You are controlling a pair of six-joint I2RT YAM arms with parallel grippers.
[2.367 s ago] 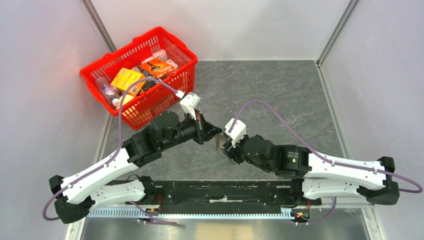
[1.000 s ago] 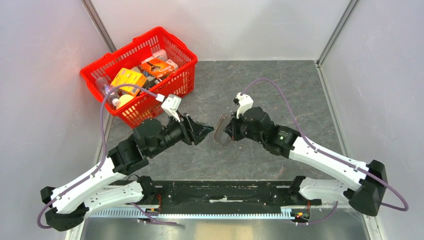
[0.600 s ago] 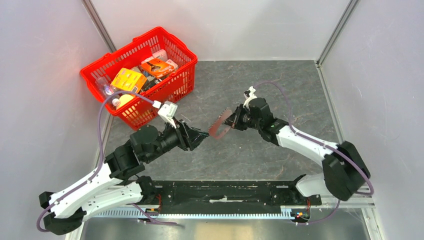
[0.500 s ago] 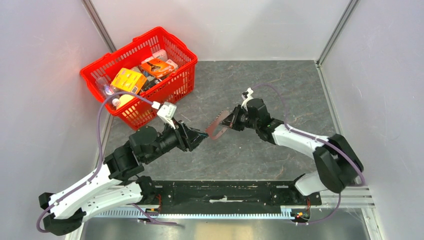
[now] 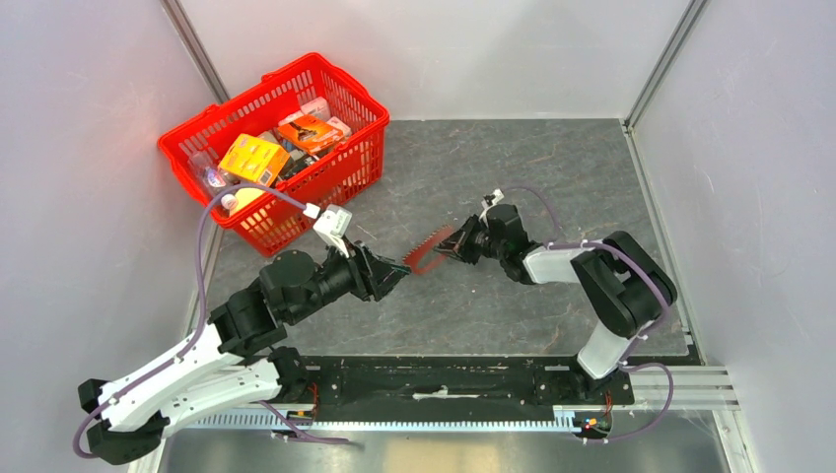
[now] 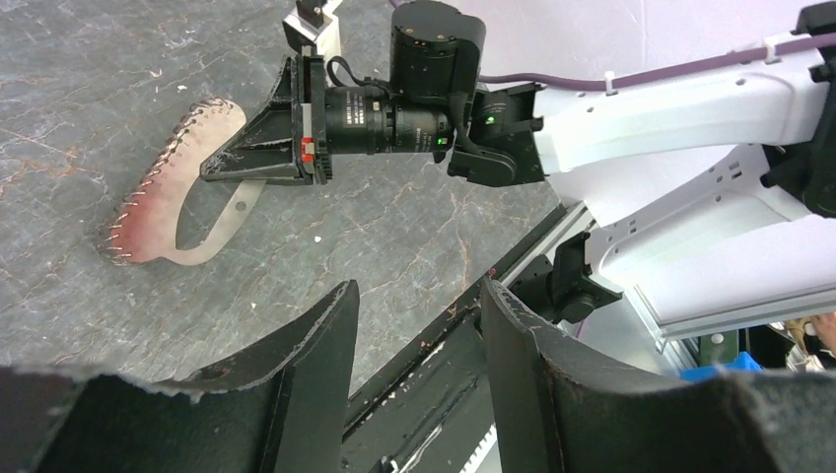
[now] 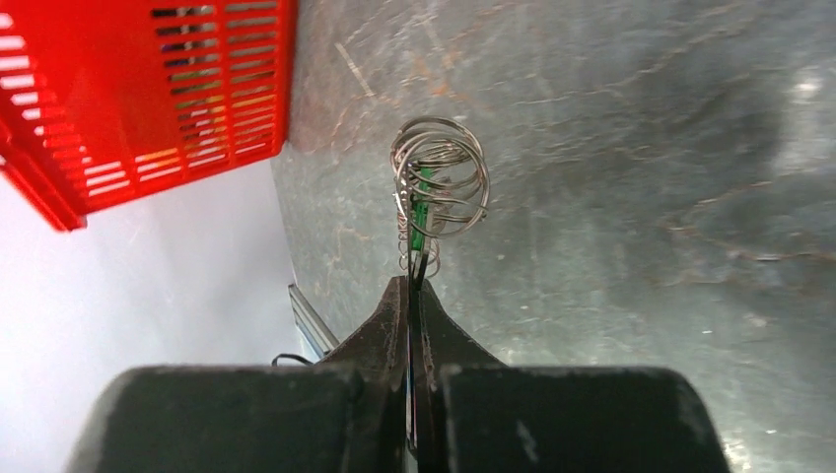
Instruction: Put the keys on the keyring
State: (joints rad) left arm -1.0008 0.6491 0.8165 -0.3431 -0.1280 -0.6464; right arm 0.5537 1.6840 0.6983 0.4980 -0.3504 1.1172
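right pincer (image 6: 212, 169) was clenched on the keyring (image 6: 148, 219), biting its inner band. The loop stuck out to the left of the jaws, low over the bench (image 5: 552, 168) mid-scene; couldn't tell if it touched.

Change vs a second ago: the right arm had folded its elbow in and rolled the wrist, so the keyring went from hanging down to lying flat, pointing at the left pincer (image 6: 419, 291). That one was part released with nothing in it, well above the loop, not touching.

A green sliver of the key (image 7: 423, 209) showed among the wire coils in the right wrist view. Threaded or only pinched alongside, couldn't tell. Looked like setting the keyring down; threading unconfirmed.
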